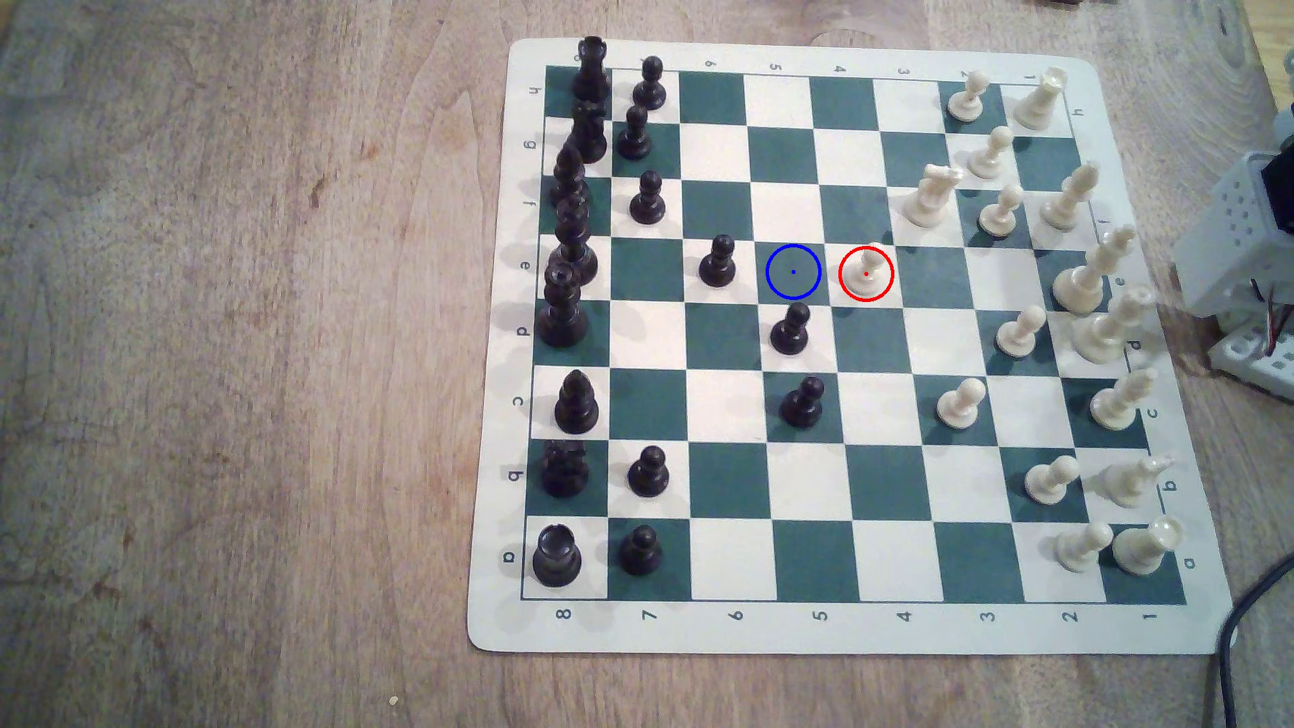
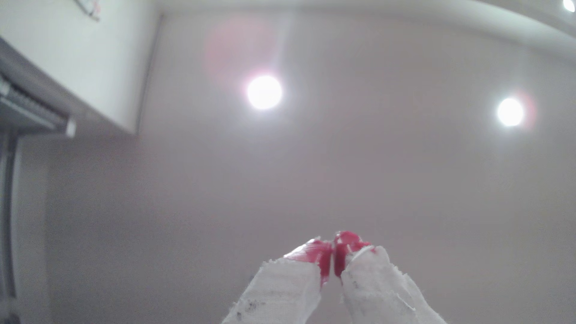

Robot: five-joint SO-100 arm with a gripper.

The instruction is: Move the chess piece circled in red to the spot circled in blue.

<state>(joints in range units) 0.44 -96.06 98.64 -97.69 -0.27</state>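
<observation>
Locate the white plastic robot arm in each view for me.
Exterior view: white plastic robot arm at the exterior view's right edge, beside the green-and-white chessboard.
Wrist view: its white-taped, red-tipped gripper, shut, against a ceiling with two lights.
Shared landmark: the arm itself.

Cream-white pawn (image 1: 866, 271), round head, flared base, upright on a white square inside a red ring, mid-board. Blue-ringed dark green square (image 1: 792, 271) with a centre dot just beside it, toward the exterior view's left, unoccupied.

White-taped tool (image 2: 333, 252), red fingertips (image 2: 321, 254), white perforated arm housing (image 1: 1239, 231)
</observation>
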